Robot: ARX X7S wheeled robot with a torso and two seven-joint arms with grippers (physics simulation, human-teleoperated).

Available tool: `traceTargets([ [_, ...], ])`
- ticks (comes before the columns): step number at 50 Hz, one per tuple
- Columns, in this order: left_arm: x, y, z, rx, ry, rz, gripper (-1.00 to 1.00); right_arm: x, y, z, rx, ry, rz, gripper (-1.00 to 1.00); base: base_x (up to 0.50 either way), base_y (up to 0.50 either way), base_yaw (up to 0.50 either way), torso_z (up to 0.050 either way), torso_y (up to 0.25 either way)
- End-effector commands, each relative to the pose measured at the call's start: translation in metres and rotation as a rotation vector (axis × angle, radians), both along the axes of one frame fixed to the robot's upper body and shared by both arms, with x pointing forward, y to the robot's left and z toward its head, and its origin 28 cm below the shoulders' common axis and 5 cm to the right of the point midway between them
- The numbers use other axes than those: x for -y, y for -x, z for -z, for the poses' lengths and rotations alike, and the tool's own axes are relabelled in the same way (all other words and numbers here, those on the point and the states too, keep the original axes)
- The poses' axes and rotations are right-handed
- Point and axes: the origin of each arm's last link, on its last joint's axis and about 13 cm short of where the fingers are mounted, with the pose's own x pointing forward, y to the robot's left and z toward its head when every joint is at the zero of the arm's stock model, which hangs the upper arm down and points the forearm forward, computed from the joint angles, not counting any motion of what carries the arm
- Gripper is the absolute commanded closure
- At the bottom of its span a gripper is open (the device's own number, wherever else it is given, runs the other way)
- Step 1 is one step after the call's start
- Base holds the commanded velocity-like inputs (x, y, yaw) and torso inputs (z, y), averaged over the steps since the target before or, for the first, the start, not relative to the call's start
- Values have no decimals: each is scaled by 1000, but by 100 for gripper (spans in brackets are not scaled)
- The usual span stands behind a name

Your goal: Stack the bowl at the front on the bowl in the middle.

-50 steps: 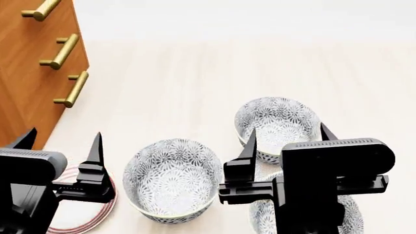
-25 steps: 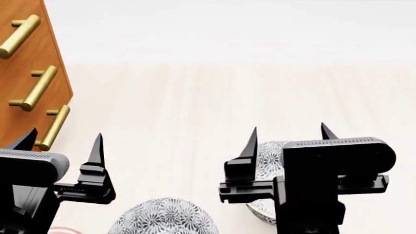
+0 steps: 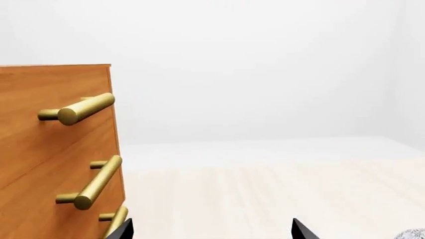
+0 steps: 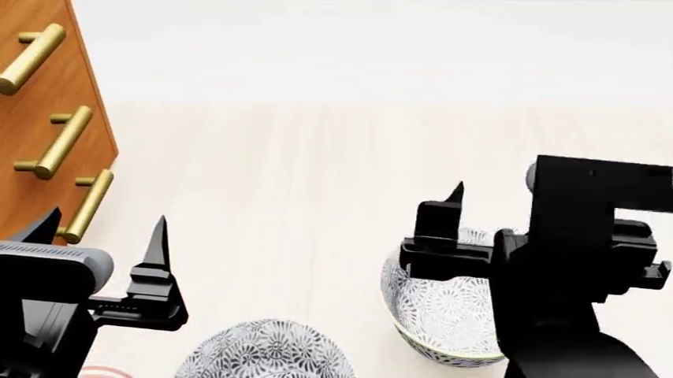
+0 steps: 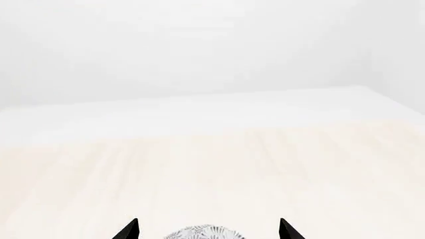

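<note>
The bowl at the front is out of view below the head view's lower edge. The middle bowl (image 4: 263, 350), grey-patterned, shows only its far rim there. A third patterned bowl (image 4: 436, 315), the farthest one, lies to the right, half hidden by my right arm. My right gripper (image 4: 507, 206) hovers open above that bowl's far side; its wrist view shows the bowl's rim (image 5: 202, 233) between the tips of the right gripper (image 5: 208, 229). My left gripper (image 4: 103, 224) stands open and empty near the dresser, as the left gripper (image 3: 212, 230) also appears in its wrist view.
A wooden dresser (image 4: 42, 118) with brass bar handles (image 3: 86, 108) stands at the left, close to my left gripper. Pale wooden floor (image 4: 315, 181) stretches ahead to a white wall. A sliver of patterned bowl (image 3: 413, 234) shows at the left wrist view's corner.
The head view tilted up a second ago, dropping the bowls low in frame. Since then my right arm has risen and moved forward and right over the farthest bowl. The left arm held still.
</note>
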Motion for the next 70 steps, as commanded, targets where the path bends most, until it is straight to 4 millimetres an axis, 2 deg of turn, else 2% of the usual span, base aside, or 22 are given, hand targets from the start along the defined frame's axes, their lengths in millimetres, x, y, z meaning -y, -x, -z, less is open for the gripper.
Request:
traceTargets([
  [1,1,0,0,2,-4,2,-100,17,0,-56,-123,-57,-38,-100,0,0,0,0,0],
  [7,1,-1,-2,3,-3,5,-100,31,-9,-80,-209,-83,-21,-100,0,0,0,0,0],
  [13,2,-1,-1,0,-6,7,-100,45,-22,-78,-294,-125,-4,-100,0,0,0,0,0],
  [14,2,0,2,-4,-11,8,-100,70,-42,-38,-440,-173,120,-100,0,0,0,0,0],
  [15,2,0,2,-5,-11,8,-100,80,-54,-23,-495,-252,87,-100,0,0,0,0,0],
  [16,2,0,2,-6,-12,8,-100,80,-55,-21,-488,-278,24,-100,0,0,0,0,0],
  [38,2,0,3,-9,-16,9,-100,88,-62,0,-563,-330,27,-100,0,0,0,0,0],
  [50,3,0,4,-11,-21,10,-100,84,-65,23,-611,-338,1,-100,0,0,0,0,0],
  [70,2,0,6,-16,-24,8,-100,86,-70,48,-672,-348,5,-100,0,0,0,0,0],
])
